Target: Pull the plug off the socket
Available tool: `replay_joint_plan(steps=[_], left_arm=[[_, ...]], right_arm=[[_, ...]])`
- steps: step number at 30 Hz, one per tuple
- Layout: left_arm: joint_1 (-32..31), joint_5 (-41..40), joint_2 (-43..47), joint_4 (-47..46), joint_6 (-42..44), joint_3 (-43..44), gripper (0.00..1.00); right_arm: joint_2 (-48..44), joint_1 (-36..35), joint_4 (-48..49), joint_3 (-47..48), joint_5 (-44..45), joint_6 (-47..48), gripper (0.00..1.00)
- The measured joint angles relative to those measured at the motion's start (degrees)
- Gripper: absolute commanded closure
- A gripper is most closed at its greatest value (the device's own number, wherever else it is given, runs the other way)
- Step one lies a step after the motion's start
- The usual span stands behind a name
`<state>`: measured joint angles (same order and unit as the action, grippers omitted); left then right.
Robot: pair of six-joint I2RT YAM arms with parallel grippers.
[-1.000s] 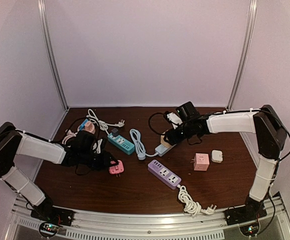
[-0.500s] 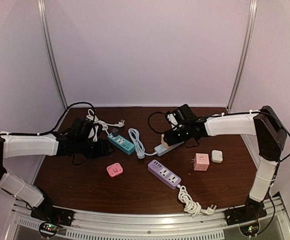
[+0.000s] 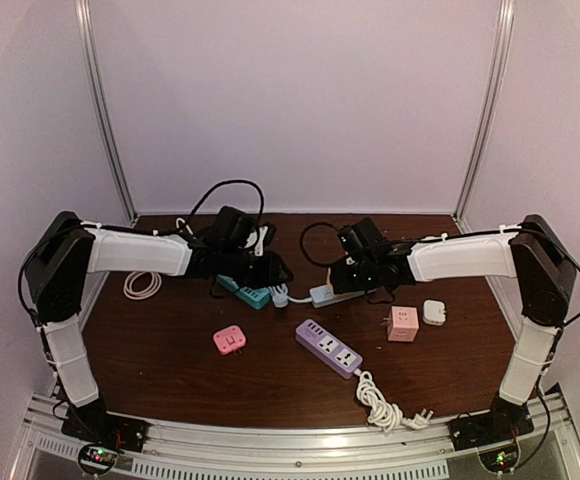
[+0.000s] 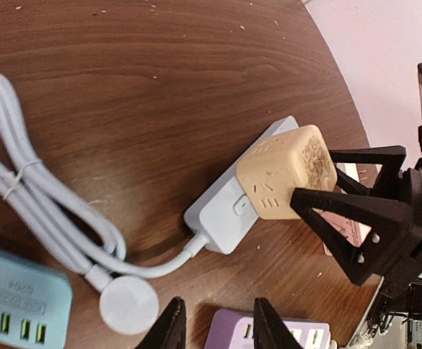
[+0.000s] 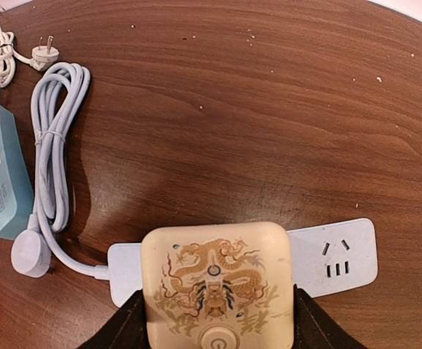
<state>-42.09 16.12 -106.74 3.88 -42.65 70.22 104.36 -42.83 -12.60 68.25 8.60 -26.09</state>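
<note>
Our right hand (image 5: pixel 215 323) reaches in from the right edge of the desk (image 3: pixel 170 370). It is clamped on the beige cube plug (image 5: pixel 217 280), seated in the pale power strip (image 5: pixel 335 258) near the desk's middle. Our left hand (image 4: pixel 218 329) hovers low by the strip's cord end with its fingers apart, likely to pin the strip for the pull.
</note>
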Motion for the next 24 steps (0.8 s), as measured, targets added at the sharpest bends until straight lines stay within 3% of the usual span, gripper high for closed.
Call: replay_joint_plan(steps=[9, 24], left_arm=[[-1.1, 6.4, -12.4, -4.3, -3.9, 8.0, 0.86], [-3.3, 7.3, -19.7, -2.3, -5.7, 16.7, 0.96]], right_arm=[[0.0, -0.5, -1.3, 0.5, 0.8, -1.1, 0.44], [0.7, -0.5, -2.6, 1.7, 0.2, 0.0, 0.42]])
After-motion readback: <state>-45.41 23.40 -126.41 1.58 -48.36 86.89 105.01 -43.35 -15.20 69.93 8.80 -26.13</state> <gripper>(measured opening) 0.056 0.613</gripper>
